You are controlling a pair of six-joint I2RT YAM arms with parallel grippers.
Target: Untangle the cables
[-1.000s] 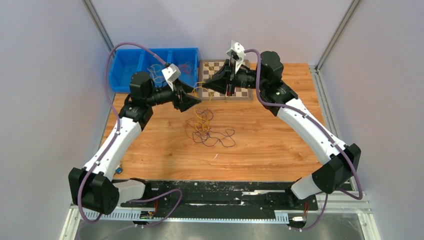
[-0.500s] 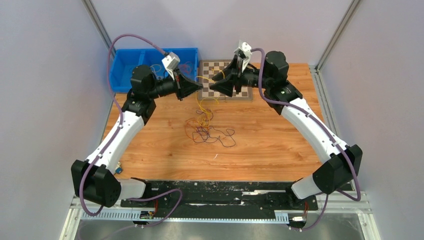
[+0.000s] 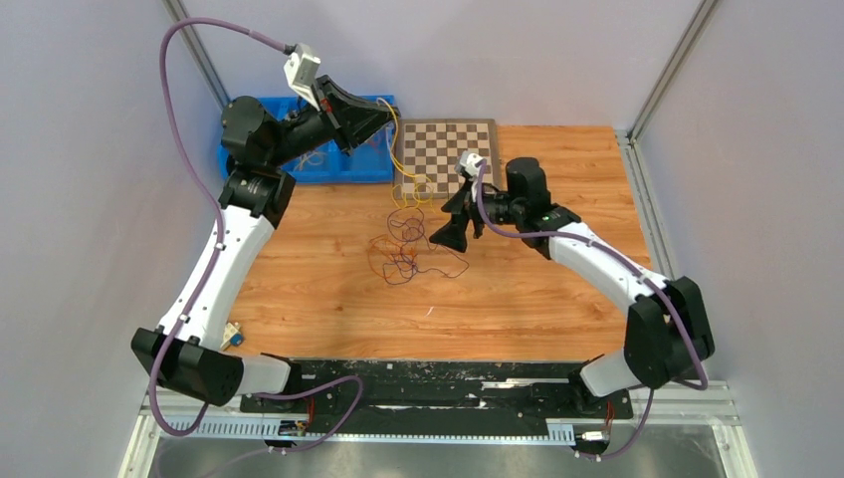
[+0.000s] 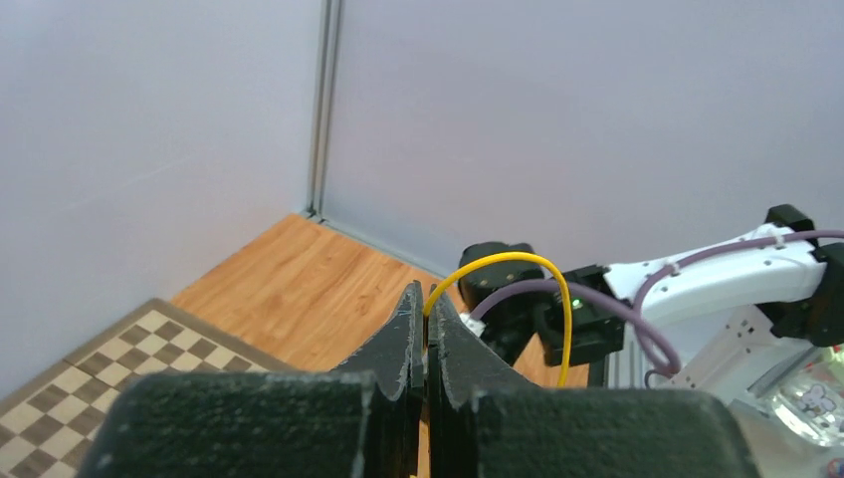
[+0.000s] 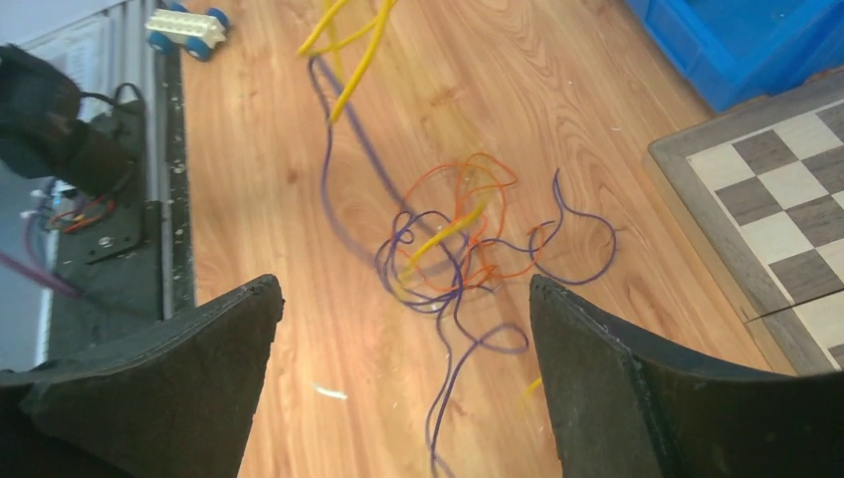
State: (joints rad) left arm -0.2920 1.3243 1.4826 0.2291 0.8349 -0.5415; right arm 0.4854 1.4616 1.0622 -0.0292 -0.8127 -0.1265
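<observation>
Noted left gripper (image 4: 426,299) pressed together on the yellow cable (image 4: 542,261) — pinched right at the tips, raised high over the blue bin (image 3: 343,164) at far left. Traced the yellow cable from the pinch down along the left edge of the chessboard (image 3: 448,149) into the tangle (image 3: 408,249) on the wooden table (image 3: 557,289). Found right gripper (image 3: 445,234) spread wide, holding nothing, low over the right side of the tangle, just near of the board.

Inside the tangle: purple cable (image 5: 572,269) and orange cable (image 5: 488,164) looped through each other, a yellow stretch crossing the middle. Cannot tell how many separate wires in all.

Judged step in hand: drawing the yellow cable free while pinning the rest.

To do it well:
Hold the left pinch firm. Lift slowly, watching for the whole knot coming up off the wood.
Bring the right jaws down on purple and orange only — never on the yellow stretch, to avoid tightening the knot.
Close on the bulk of the loops rather than one strand; hair-thin wire, likely to slip between the pads.
Pull away from the pinned point, toward far left, along the line of the hanging wire.
Stop at any sign of tension and re-grip nearer the snag.
</observation>
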